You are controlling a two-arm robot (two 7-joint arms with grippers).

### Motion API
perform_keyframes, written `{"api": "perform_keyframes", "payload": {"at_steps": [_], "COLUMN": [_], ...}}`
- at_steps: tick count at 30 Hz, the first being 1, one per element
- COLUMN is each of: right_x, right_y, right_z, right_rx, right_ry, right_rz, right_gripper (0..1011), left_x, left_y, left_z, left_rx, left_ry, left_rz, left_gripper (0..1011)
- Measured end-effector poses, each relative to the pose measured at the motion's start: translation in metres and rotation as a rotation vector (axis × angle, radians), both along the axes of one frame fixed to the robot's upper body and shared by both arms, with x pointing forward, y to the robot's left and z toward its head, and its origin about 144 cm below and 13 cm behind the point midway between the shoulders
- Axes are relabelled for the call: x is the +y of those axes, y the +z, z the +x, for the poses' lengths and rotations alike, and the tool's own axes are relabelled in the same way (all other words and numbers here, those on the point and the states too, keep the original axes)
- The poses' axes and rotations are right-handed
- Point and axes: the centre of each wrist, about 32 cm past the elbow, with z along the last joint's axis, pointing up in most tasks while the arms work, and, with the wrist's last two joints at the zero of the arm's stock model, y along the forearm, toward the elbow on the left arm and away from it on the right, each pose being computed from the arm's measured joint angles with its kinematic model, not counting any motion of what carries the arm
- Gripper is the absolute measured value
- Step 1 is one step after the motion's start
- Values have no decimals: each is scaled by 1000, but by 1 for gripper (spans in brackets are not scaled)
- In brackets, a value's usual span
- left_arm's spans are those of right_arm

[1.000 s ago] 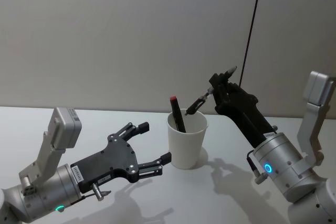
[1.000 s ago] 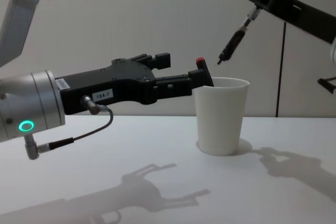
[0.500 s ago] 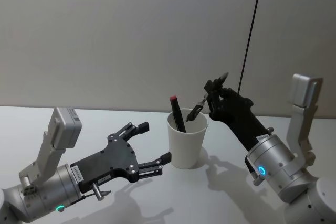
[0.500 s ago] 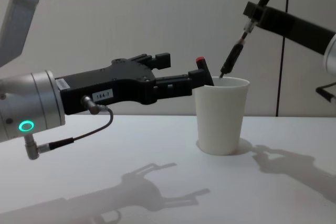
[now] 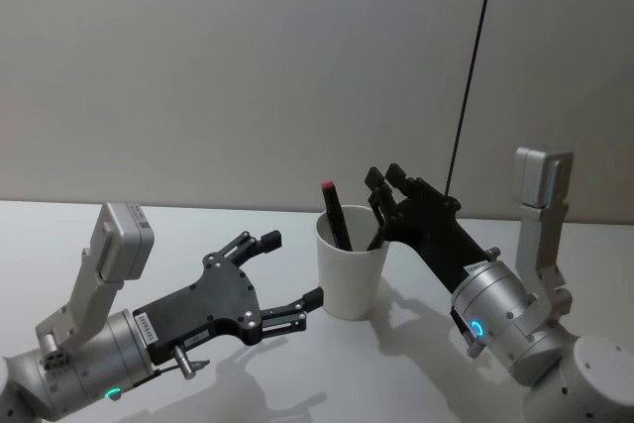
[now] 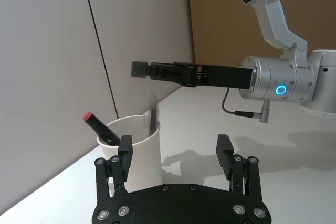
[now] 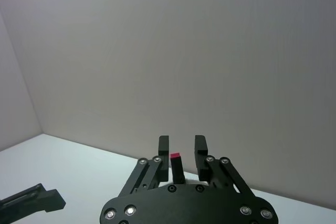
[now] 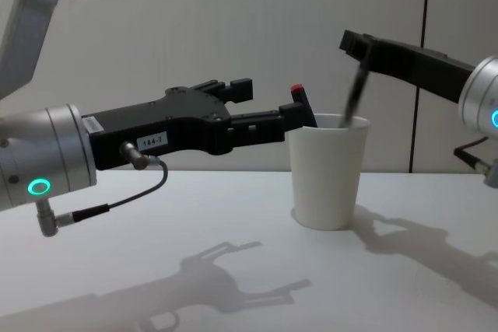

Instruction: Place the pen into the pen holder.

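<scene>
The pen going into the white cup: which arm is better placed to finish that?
The right. Its gripper is open above the pen holder, with the pen dropping in. The left gripper waits open beside the cup.

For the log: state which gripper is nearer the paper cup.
Right. The right gripper hangs just above the paper cup's rim, over a dark pen dropping in. The left gripper hovers open beside the cup's left wall, slightly apart.

Left gripper, lower left of head view: flat black plate, jointed black fingers, silver screws, small white label. Silver cylindrical wrist ringed by green light; thin grey cable looped beneath. Right gripper, right of centre: matching black build, silver wrist, blue light ring. White boxy arm links behind both.
</scene>
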Motion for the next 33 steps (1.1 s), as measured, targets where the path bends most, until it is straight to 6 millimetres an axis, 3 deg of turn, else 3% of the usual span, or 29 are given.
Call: {"api": "perform_keyframes", "payload": {"at_steps": [22, 26, 33], "right_x": [2, 0, -7], "right_y": [-2, -1, 2], "right_z": [0, -4, -12], "right_rx": [10, 5, 3], "right_ry": [-4, -6, -16], "right_rz": [-20, -7, 15], "right_gripper": [932, 1001, 1001], "left_x": [0, 0, 0], "left_y": [0, 0, 0], "left_z": [0, 0, 0], "left_rx": [0, 0, 0], "left_ry": [0, 0, 0], "left_rz": [0, 0, 0], "left_gripper": [1003, 1003, 1003]}}
